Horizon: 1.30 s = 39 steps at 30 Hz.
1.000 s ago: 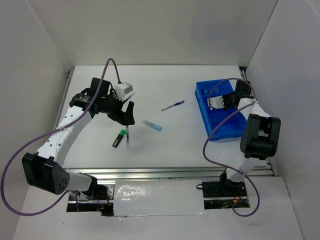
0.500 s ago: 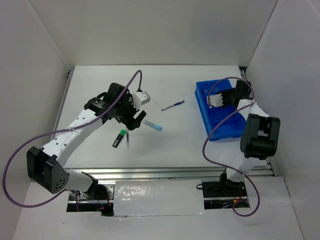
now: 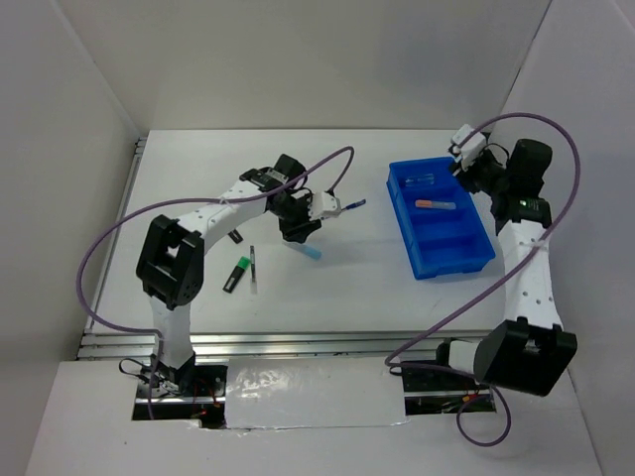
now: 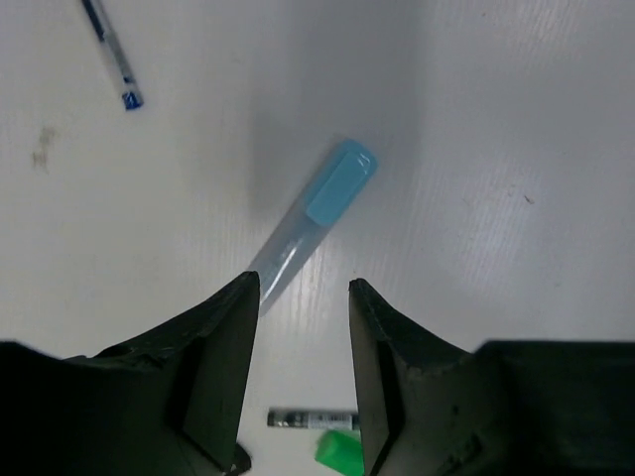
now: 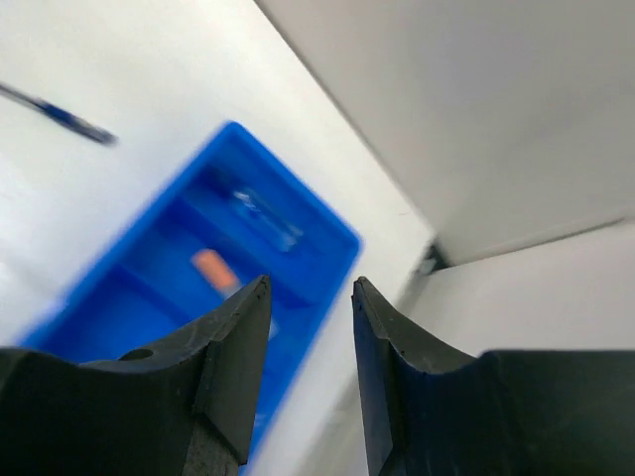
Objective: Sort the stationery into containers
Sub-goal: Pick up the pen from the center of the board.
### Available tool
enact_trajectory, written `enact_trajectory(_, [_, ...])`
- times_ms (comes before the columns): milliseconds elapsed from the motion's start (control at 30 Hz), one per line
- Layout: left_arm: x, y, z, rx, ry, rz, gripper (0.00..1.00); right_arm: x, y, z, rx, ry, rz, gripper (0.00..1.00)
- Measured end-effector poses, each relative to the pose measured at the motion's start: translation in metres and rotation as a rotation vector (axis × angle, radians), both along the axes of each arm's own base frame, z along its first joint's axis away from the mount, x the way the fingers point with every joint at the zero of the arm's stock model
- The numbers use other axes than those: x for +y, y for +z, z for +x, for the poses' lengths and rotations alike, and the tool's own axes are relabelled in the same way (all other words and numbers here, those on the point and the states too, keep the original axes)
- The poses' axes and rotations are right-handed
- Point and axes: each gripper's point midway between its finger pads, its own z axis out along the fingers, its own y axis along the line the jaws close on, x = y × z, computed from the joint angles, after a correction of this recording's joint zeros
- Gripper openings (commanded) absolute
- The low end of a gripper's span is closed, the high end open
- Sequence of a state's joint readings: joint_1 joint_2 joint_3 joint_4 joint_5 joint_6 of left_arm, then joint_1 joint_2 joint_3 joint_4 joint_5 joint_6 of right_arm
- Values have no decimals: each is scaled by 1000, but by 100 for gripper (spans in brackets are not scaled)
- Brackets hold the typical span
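A light-blue marker (image 3: 309,250) (image 4: 319,206) lies flat on the white table. My left gripper (image 3: 297,228) (image 4: 303,288) hangs just above its clear end, jaws open with nothing between them. A thin blue pen (image 3: 348,206) (image 4: 113,56) lies beyond it. A green-capped black highlighter (image 3: 236,275) (image 4: 325,433) and a slim grey pen (image 3: 252,268) lie nearer the front. The blue divided tray (image 3: 481,260) (image 5: 109,317) holds a marker with a pink-orange cap (image 3: 437,204) (image 5: 212,270). My right gripper (image 3: 468,171) (image 5: 311,288) is raised over the tray's far right corner, open and empty.
A small dark item (image 3: 236,236) lies on the table left of my left gripper. A clear object (image 5: 264,214) rests in the tray's far compartment. White walls enclose the table on three sides, with the right wall close beside the tray.
My left arm swung right to above the light-blue marker and its jaws narrowed. My right gripper opened, lifted away from the tray, and the pink-orange-capped marker now lies in the tray.
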<state>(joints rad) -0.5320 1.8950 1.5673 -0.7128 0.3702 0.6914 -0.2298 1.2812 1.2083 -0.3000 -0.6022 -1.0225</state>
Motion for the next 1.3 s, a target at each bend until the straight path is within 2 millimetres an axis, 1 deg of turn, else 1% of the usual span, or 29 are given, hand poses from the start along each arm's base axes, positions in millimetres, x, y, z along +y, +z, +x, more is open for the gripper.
enact_trajectory(67, [-8,-9,5,10,-49,4,56,2,11,-19,35,-29,148,46])
enact_trajectory(133, [-12,-18,6,24,-87,15,56,2,15,-36,74,-58,272,46])
enact_trajectory(267, [-16,-35,1,60,-169,46,61,10,7,-63,154,-86,434,47])
enact_trajectory(333, [-19,-44,0,71,-207,63,63,15,2,-72,190,-91,493,47])
enact_trajectory(400, [-18,-54,-7,94,-245,85,65,18,-6,-80,235,-100,547,47])
enact_trajectory(467, [-17,-60,-11,110,-266,99,65,19,-12,-83,264,-108,578,47])
enact_trajectory(600, [-18,-68,-13,106,-300,111,63,18,-16,-89,304,-119,627,47])
enact_trajectory(767, [-19,-73,-9,70,-322,123,55,21,-16,-94,327,-114,666,47])
enact_trajectory(867, [-16,-85,-11,58,-327,151,52,24,-13,-97,331,-106,686,47])
enact_trajectory(1033, [-20,-88,-10,12,-339,167,47,29,-15,-102,349,-106,718,46])
enact_trajectory(1167, [-20,-88,-11,8,-336,172,33,30,-20,-103,364,-109,732,46])
enact_trajectory(1200, [-20,-88,-11,7,-335,174,24,30,-20,-104,366,-109,735,46])
enact_trajectory(1233, [-20,-87,-11,6,-332,175,20,31,-20,-104,366,-109,737,46])
enact_trajectory(1300, [-20,-87,-11,14,-312,173,14,32,-18,-105,365,-105,743,46])
